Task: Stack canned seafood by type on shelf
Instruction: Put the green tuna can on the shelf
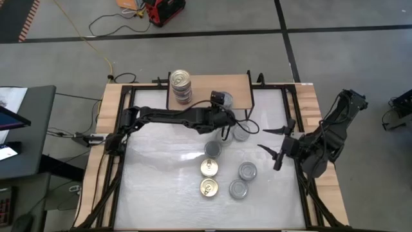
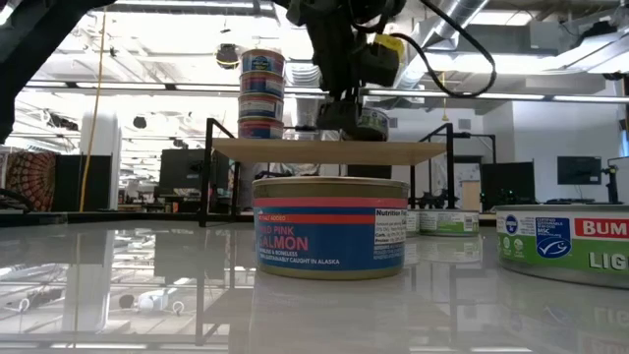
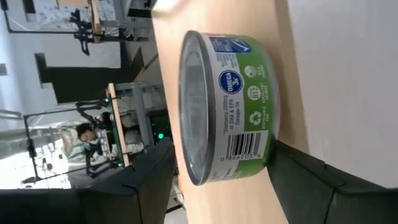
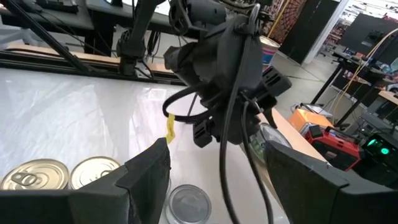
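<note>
The shelf point(image 1: 212, 87) stands at the table's far edge and carries a stack of four tins point(image 2: 261, 93) on its left part. My left gripper point(image 2: 352, 116) reaches over the shelf's right half, shut on a silver-lidded tin with a green label point(image 3: 239, 106). That tin hangs just over the board; whether it touches the board I cannot tell. Several more tins lie on the white table, gold-lidded point(image 1: 209, 169) and silver-lidded point(image 1: 248, 171). My right gripper point(image 1: 270, 142) waits open at the table's right side with nothing between its fingers. My left gripper pinches the green-labelled tin between its two fingers, one finger point(image 3: 146, 183) against the lid side point(image 3: 189, 168) and the other point(image 3: 311, 186) against the base side. The fingers come slanting down from the table's near side. The tin stays upright, lid up, over the shelf board.
A pink salmon tin point(image 2: 329, 226) stands close to the low camera, with a green-labelled tin point(image 2: 565, 241) to its right. One silver tin point(image 1: 241, 133) sits just in front of the shelf under the left arm. The shelf's right half point(image 1: 238, 87) has the gripped tin over it.
</note>
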Controlling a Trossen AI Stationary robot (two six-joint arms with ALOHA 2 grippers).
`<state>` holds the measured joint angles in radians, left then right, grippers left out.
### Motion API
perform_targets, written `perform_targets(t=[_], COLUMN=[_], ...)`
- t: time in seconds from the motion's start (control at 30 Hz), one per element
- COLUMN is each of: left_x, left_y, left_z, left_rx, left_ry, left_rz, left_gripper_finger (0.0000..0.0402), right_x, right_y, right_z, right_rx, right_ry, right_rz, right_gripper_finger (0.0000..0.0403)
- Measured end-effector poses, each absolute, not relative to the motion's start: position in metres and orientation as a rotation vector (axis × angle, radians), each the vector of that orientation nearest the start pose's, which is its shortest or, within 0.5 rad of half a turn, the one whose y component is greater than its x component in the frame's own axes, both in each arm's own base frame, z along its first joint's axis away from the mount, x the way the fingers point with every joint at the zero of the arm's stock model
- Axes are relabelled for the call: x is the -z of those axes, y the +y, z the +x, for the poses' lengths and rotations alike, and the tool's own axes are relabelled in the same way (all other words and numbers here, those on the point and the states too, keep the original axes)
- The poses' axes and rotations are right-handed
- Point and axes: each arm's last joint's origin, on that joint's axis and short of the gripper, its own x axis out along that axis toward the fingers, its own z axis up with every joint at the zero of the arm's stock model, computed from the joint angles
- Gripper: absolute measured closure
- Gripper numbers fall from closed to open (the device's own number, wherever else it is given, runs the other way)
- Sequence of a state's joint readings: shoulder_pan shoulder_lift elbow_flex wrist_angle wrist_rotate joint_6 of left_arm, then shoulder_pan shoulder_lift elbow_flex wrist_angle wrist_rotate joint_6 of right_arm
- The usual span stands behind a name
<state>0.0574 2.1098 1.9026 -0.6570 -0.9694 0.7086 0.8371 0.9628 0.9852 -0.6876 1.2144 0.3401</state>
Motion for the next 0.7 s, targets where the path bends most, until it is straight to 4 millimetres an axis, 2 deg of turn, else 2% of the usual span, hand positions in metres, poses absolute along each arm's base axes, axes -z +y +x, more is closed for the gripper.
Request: perform_targets(t=[0.4,0.7], left_x=[-0.266,-0.266], left_y=[0.049,0.031], left_z=[0.452,0.454], left_rx=[-0.591,-0.519], left_ry=[1.199,1.174], left_rz=[0.928,0.942], left_gripper_finger=[0.0162,0.0162], right_x=[-0.337,-0.338], right_y=[0.113,0.113], right_z=[0.138,0.139], right_rx=[0.414,0.414], right_ry=[0.276,0.276], right_rz=[-0.249,-0.256], right_gripper_finger=[0.0112,0.0112])
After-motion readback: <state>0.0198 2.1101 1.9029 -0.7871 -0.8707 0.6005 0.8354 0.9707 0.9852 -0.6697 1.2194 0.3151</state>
